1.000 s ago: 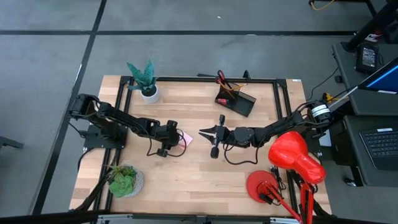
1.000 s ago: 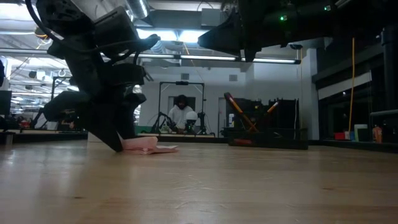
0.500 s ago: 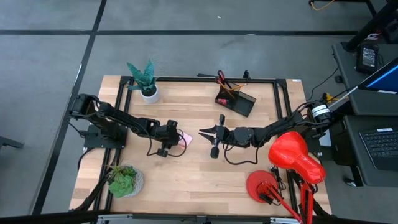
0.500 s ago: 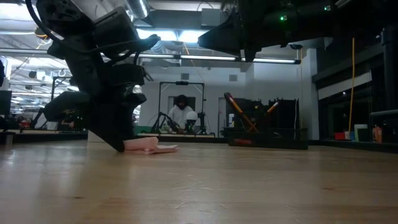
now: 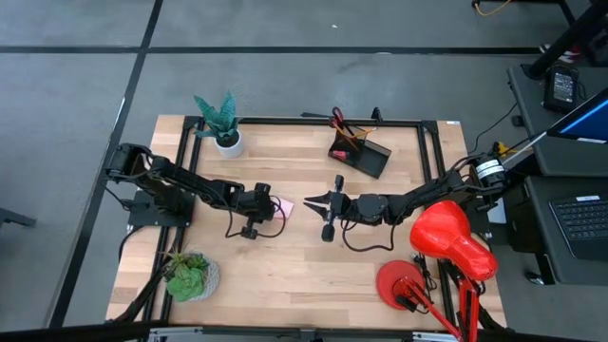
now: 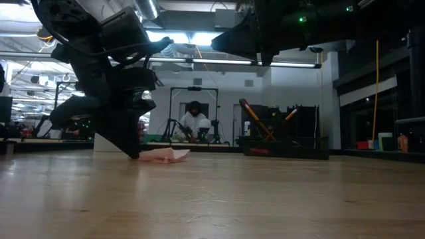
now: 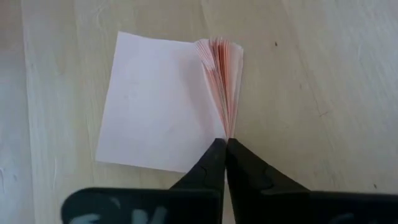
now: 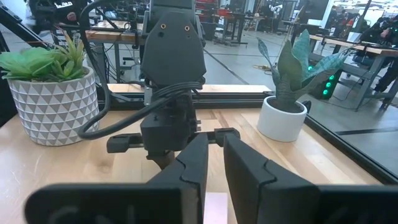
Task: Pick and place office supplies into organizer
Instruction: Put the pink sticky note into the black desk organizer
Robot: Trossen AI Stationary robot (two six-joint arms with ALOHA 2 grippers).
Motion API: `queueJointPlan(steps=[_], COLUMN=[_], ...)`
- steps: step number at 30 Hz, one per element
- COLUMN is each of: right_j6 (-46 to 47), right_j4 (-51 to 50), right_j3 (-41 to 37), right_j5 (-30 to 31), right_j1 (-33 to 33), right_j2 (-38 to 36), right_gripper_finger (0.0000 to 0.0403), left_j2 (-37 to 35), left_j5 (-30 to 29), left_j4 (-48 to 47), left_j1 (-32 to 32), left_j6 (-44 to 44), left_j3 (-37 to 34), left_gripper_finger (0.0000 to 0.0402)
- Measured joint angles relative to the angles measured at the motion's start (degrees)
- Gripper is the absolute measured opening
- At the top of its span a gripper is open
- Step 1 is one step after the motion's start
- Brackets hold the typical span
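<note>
The pink sticky-note pad (image 5: 284, 208) lies flat on the wooden table near its middle; it also shows in the left wrist view (image 7: 158, 102) and the low view (image 6: 164, 155). My left gripper (image 5: 275, 211) reaches it from the table's left and is shut on it. My right gripper (image 5: 320, 203) hovers level just right of the pad, its fingers (image 8: 214, 168) slightly apart with nothing between them. The black organizer (image 5: 366, 153) stands at the far middle, holding red-handled scissors (image 5: 336, 119) and orange pencils. My left gripper pinches several sheets at one corner of the pad (image 7: 227, 129) between its two fingertips (image 7: 225, 146). The fingers slant down from the table's left. The pinched sheets fan out along that edge (image 7: 222, 74); the pad's other sheets lie flat on the table.
A spiky plant in a white pot (image 5: 226, 133) stands at the far left, a round succulent (image 5: 188, 276) at the near left, a red desk lamp (image 5: 446, 237) at the near right. A black frame (image 5: 418, 122) rims the table. Bare wood lies in the near middle.
My left gripper has shut on the pad's corner without shifting its place. The gripped sheets have bunched and fanned up at that edge, while the other sheets have stayed on the table.
</note>
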Motion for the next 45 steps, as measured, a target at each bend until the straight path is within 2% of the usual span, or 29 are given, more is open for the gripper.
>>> queueJointPlan(steps=[9,18,26,33,37,42,45], right_j6=[0.00,0.00,0.27,-1.31,-3.07,-2.85,-0.73], right_j4=[0.00,0.00,0.02,-0.35,-7.16,-28.77,-35.79], right_j3=[0.00,0.00,0.00,0.14,4.03,13.40,17.74], right_j5=[0.00,0.00,0.00,-0.30,-2.81,-3.03,-3.04], right_j1=[0.00,0.00,0.00,0.08,0.13,0.14,0.00], right_j2=[0.00,0.00,0.00,0.00,0.02,0.14,0.40], right_gripper_finger=[0.0055,0.0055,0.0055,0.0056,0.0056,0.0075,0.0100], left_j2=[-1.32,-9.67,-14.13,-14.13,-14.11,-14.11,-14.11], left_j5=[-0.01,-1.92,-9.57,-11.41,-11.40,-11.47,-11.56], left_j4=[-0.33,-0.06,-0.26,1.45,0.81,0.43,0.47], left_j1=[-0.04,-0.05,-2.82,-3.91,-3.91,-3.87,-3.87], left_j6=[-0.17,0.21,1.83,2.32,4.20,5.15,7.16], left_j3=[-0.10,-0.11,-0.11,-0.10,0.88,3.51,4.58], left_gripper_finger=[0.0002,0.0002,0.0002,0.0002,0.0002,0.0002,0.0002])
